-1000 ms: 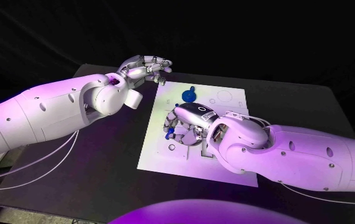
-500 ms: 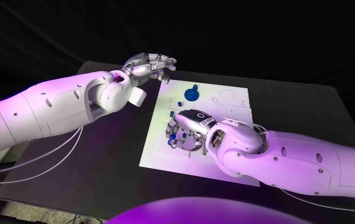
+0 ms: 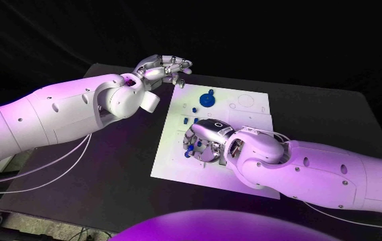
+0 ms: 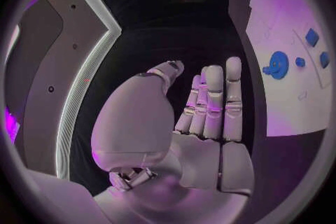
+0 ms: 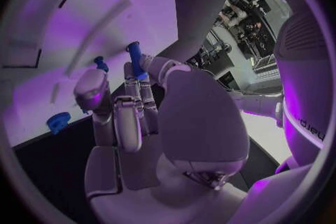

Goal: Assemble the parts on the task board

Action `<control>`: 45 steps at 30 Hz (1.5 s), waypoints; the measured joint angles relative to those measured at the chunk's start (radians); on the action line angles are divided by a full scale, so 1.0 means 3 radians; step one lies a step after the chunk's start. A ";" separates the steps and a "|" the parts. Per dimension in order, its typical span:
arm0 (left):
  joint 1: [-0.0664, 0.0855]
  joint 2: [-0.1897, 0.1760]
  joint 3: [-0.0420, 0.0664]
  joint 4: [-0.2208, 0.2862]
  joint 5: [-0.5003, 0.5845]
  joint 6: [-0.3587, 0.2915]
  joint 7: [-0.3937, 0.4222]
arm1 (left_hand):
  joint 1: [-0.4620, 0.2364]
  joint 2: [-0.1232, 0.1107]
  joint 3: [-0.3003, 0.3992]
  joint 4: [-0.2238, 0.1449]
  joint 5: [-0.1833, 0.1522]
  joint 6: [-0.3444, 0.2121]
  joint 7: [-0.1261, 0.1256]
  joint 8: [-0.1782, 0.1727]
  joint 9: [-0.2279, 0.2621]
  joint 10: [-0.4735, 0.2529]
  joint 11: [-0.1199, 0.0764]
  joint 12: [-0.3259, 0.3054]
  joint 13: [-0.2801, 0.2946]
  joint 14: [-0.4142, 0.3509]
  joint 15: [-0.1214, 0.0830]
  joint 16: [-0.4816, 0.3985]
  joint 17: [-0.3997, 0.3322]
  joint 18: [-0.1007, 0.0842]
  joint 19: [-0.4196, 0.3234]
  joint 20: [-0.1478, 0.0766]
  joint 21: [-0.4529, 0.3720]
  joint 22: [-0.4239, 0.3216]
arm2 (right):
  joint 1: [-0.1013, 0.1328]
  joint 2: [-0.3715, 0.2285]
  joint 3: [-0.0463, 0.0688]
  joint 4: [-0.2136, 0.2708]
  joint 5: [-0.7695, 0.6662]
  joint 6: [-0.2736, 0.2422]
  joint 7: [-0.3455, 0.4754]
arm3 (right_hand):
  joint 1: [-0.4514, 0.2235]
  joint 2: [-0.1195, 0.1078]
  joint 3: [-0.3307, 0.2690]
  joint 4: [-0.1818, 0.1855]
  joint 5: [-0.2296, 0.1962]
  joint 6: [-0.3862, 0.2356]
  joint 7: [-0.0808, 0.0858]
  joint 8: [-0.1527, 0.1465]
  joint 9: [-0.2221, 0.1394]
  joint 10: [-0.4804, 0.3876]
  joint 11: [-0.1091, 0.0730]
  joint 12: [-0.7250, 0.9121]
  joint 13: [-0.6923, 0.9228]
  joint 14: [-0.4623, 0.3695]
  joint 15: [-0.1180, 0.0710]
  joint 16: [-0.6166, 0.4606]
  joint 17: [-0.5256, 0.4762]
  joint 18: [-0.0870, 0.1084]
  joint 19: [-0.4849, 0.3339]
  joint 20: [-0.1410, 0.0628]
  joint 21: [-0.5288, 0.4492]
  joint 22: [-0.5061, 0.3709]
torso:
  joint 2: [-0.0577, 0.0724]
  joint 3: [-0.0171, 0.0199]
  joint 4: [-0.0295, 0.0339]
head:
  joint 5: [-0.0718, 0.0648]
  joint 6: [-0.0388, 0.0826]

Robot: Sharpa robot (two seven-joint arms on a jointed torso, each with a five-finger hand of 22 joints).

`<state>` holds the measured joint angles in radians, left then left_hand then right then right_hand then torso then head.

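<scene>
Item: task board (image 3: 239, 172), white plate at mid-desk (image 3: 95, 175). We list on it a blue gear-like disc (image 3: 207, 99) near the far edge, and small blue pieces (image 3: 192, 121) nearer the middle.

Item: right hand (image 3: 203, 142), low over the board's near-left part. We see it pinching a blue peg (image 5: 135, 59) at the fingertips, long axis running out past the fingers toward the board.

Item: left hand (image 3: 163, 70), raised off the board's far-left corner, fingers apart, holding nothing (image 4: 203, 117).

Relation: we judge the board lies straight beyond the peg's tip; the right hand is much the nearer.
</scene>
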<state>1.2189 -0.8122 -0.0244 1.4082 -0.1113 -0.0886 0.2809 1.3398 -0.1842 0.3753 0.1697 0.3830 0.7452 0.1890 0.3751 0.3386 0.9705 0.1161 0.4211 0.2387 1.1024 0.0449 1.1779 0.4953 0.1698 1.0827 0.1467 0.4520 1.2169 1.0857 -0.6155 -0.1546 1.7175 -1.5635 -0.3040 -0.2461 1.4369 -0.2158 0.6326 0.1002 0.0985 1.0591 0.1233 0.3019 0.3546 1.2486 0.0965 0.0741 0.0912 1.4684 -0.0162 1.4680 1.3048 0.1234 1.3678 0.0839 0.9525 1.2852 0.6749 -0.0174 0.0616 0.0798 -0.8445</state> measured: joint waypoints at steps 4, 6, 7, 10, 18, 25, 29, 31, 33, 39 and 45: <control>0.0000 0.0000 0.0000 0.0001 0.0000 0.0001 0.0000 | 0.0000 0.0000 0.0000 0.0000 -0.0014 0.0000 0.0000 0.0013 0.0000 -0.0013 0.0013 0.0000 0.0000 0.0000 0.0000 0.0000 0.0000 0.0000 0.0000 0.0000 0.0000 0.0000 | -0.0001 0.0000 0.0000 -0.0018 0.0001 0.0016 0.0000 | -0.0005 0.0005 0.0023 -0.0023 -0.0001 0.0000 0.0000 0.0000 0.0002 0.0000 0.0000 -0.0007 0.0000 0.0000 0.0000 0.0000 -0.0004 0.0000 0.0000 0.0000 -0.0012 0.0000 | -0.0001 0.0000 0.0000 | 0.0001 0.0000; 0.0000 0.0000 0.0000 0.0001 0.0000 0.0002 0.0000 | 0.0000 0.0000 0.0000 0.0000 -0.0014 0.0000 0.0000 0.0013 0.0000 -0.0013 0.0012 0.0000 0.0000 0.0000 0.0000 0.0000 0.0000 0.0000 0.0000 0.0000 0.0000 0.0000 | -0.0001 -0.0001 0.0000 -0.0022 0.0001 0.0019 0.0000 | -0.0005 0.0005 0.0027 -0.0027 -0.0002 0.0000 0.0000 0.0000 0.0002 0.0000 0.0000 -0.0007 0.0000 0.0000 0.0000 0.0000 -0.0004 0.0000 0.0000 0.0000 -0.0012 0.0000 | -0.0002 0.0000 0.0000 | 0.0002 -0.0001; 0.0000 0.0000 0.0000 0.0001 0.0000 0.0002 0.0000 | 0.0000 0.0000 0.0000 0.0000 -0.0014 0.0000 0.0000 0.0013 0.0000 -0.0012 0.0013 0.0000 0.0000 0.0000 0.0000 0.0000 0.0000 0.0000 0.0000 0.0000 0.0000 0.0000 | -0.0001 -0.0001 0.0000 -0.0024 0.0001 0.0022 0.0000 | -0.0005 0.0005 0.0031 -0.0031 -0.0002 0.0000 0.0000 0.0000 0.0002 0.0000 0.0000 -0.0006 0.0000 0.0000 0.0000 0.0000 -0.0004 0.0000 0.0000 0.0000 -0.0012 0.0000 | -0.0002 0.0000 0.0000 | 0.0002 -0.0001; 0.0000 -0.0001 0.0000 0.0001 0.0000 0.0003 0.0000 | 0.0000 0.0000 0.0000 0.0000 -0.0014 0.0000 0.0000 0.0013 0.0000 -0.0012 0.0013 0.0000 0.0000 0.0000 0.0000 0.0000 0.0000 0.0000 0.0000 0.0000 0.0000 0.0000 | -0.0002 0.0001 0.0000 -0.0030 0.0001 0.0029 0.0000 | -0.0009 0.0010 0.0035 -0.0035 -0.0002 0.0000 0.0000 0.0000 0.0001 0.0000 0.0000 -0.0006 0.0000 0.0000 0.0000 0.0000 -0.0004 0.0000 0.0000 0.0000 -0.0012 0.0000 | -0.0002 0.0000 0.0000 | 0.0002 -0.0001; 0.0000 -0.0008 0.0000 0.0002 0.0000 0.0006 -0.0002 | 0.0000 0.0000 0.0000 0.0000 -0.0014 0.0000 0.0000 0.0013 0.0000 -0.0012 0.0012 0.0000 0.0000 0.0000 0.0000 0.0000 0.0000 0.0000 0.0000 0.0000 0.0000 0.0000 | -0.0010 0.0032 0.0000 -0.0048 -0.0013 0.0046 -0.0004 | -0.0013 0.0013 0.0026 -0.0046 0.0019 -0.0011 0.0011 0.0000 0.0007 0.0000 0.0000 -0.0005 0.0000 0.0000 0.0000 0.0000 -0.0008 0.0000 0.0000 0.0000 -0.0032 -0.0007 | -0.0001 0.0000 0.0000 | 0.0000 -0.0006; 0.0000 -0.0012 0.0000 0.0007 -0.0001 0.0007 -0.0005 | 0.0000 0.0000 0.0000 0.0000 -0.0014 0.0000 0.0000 0.0013 0.0000 -0.0012 0.0012 0.0016 0.0001 0.0000 0.0000 0.0000 -0.0002 0.0000 0.0000 0.0000 0.0000 -0.0003 | -0.0017 0.0058 -0.0004 -0.0051 -0.0059 0.0051 -0.0017 | -0.0073 0.0021 0.0034 -0.0091 0.0020 -0.0064 0.0014 0.0000 0.0021 0.0000 0.0000 -0.0005 0.0000 0.0000 0.0000 0.0000 -0.0022 0.0000 0.0000 0.0000 -0.0045 -0.0007 | 0.0001 -0.0002 0.0000 | 0.0000 -0.0017; 0.0000 -0.0012 0.0000 0.0009 -0.0001 0.0007 -0.0007 | 0.0000 0.0000 0.0000 0.0000 -0.0014 0.0000 0.0000 0.0013 0.0000 -0.0012 0.0012 0.0016 0.0001 0.0000 0.0000 0.0000 -0.0002 0.0000 0.0000 0.0000 0.0000 -0.0003 | -0.0018 0.0063 -0.0007 -0.0055 -0.0084 0.0055 -0.0024 | -0.0218 -0.0047 0.0045 -0.0101 0.0093 -0.0202 0.0058 -0.0082 0.0013 -0.0052 -0.0052 -0.0019 0.0148 -0.0006 0.0021 0.0000 -0.0034 0.0000 -0.0027 0.0027 -0.0101 -0.0021 | 0.0001 -0.0002 0.0000 | -0.0001 -0.0018; 0.0000 -0.0012 0.0000 0.0010 -0.0001 0.0008 -0.0008 | 0.0000 0.0000 0.0000 0.0000 -0.0014 0.0000 0.0000 0.0013 0.0000 -0.0012 0.0012 0.0016 0.0001 0.0000 0.0000 0.0000 -0.0003 0.0000 0.0000 0.0000 0.0000 -0.0003 | -0.0019 0.0064 -0.0010 -0.0057 -0.0095 0.0056 -0.0025 | -0.0269 -0.0092 0.0054 -0.0111 0.0137 -0.0243 0.0099 -0.0115 0.0006 -0.0169 -0.0045 -0.0031 0.0181 -0.0005 0.0056 0.0000 -0.0051 0.0000 -0.0048 0.0049 -0.0133 -0.0034 | 0.0000 -0.0003 0.0000 | -0.0002 -0.0020; 0.0000 -0.0012 0.0000 0.0011 -0.0001 0.0008 -0.0010 | 0.0000 0.0000 0.0000 0.0000 -0.0014 0.0000 0.0000 0.0013 0.0000 -0.0012 0.0012 0.0016 0.0001 0.0000 0.0000 0.0000 -0.0002 0.0000 0.0000 0.0000 0.0000 -0.0003 | -0.0022 0.0063 -0.0014 -0.0057 -0.0101 0.0057 -0.0025 | -0.0336 -0.0113 0.0048 -0.0143 0.0157 -0.0296 0.0128 -0.0145 -0.0003 -0.0352 0.0003 -0.0018 0.0133 -0.0006 0.0101 -0.0034 -0.0122 0.0000 -0.0085 0.0085 -0.0250 -0.0082 | -0.0001 -0.0003 0.0000 | -0.0002 -0.0021; 0.0001 -0.0017 0.0000 0.0011 -0.0001 0.0009 -0.0012 | 0.0000 0.0000 0.0000 0.0000 -0.0014 0.0000 0.0000 0.0013 0.0000 -0.0012 0.0012 0.0016 0.0001 0.0000 0.0000 0.0000 -0.0002 0.0000 0.0000 0.0000 0.0000 -0.0002 | -0.0026 0.0056 -0.0017 -0.0051 -0.0115 0.0051 -0.0009 | -0.0412 -0.0166 -0.0063 -0.0222 0.0157 -0.0448 0.0171 -0.0221 -0.0041 -0.0697 0.0071 -0.0018 0.0033 -0.0007 0.0132 -0.0133 -0.0331 0.0054 -0.0211 0.0139 -0.0583 -0.0234 | -0.0003 -0.0003 -0.0001 | -0.0004 -0.0017; 0.0001 -0.0021 0.0000 0.0011 -0.0001 0.0008 -0.0014 | 0.0000 0.0000 0.0000 0.0000 -0.0013 -0.0011 -0.0011 0.0013 0.0000 -0.0025 0.0000 0.0016 0.0001 0.0000 0.0000 0.0000 -0.0002 0.0000 0.0000 0.0000 0.0000 -0.0002 | -0.0025 0.0025 -0.0019 -0.0022 -0.0120 -0.0018 0.0026 | -0.0366 -0.0089 -0.0509 -0.0248 0.0157 -0.0577 0.0184 -0.0247 -0.0115 -0.0978 0.0108 0.0091 -0.0044 -0.0006 0.0150 -0.0201 -0.0485 0.0104 -0.0304 0.0173 -0.0897 -0.0387 | -0.0004 -0.0002 -0.0001 | -0.0010 -0.0013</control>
<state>1.2191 -0.8184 -0.0244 1.4115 -0.1117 -0.0862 0.2768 1.3398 -0.1842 0.3753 0.1697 0.3790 0.7418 0.1856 0.3789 0.3385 0.9631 0.1161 0.4259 0.2390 1.1024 0.0449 1.1779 0.4947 0.1697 1.0827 0.1467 0.4520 1.2162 1.0780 -0.6079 -0.1603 1.7108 -1.5995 -0.3093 -0.2384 1.3271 -0.2424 0.4799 0.0257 0.1455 0.8860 0.1786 0.2279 0.3202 0.9553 0.1288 0.1014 0.0780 1.4665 0.0286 1.4079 1.1595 0.1546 1.2765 0.1358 0.6835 1.1692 0.6738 -0.0180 0.0613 0.0769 -0.8484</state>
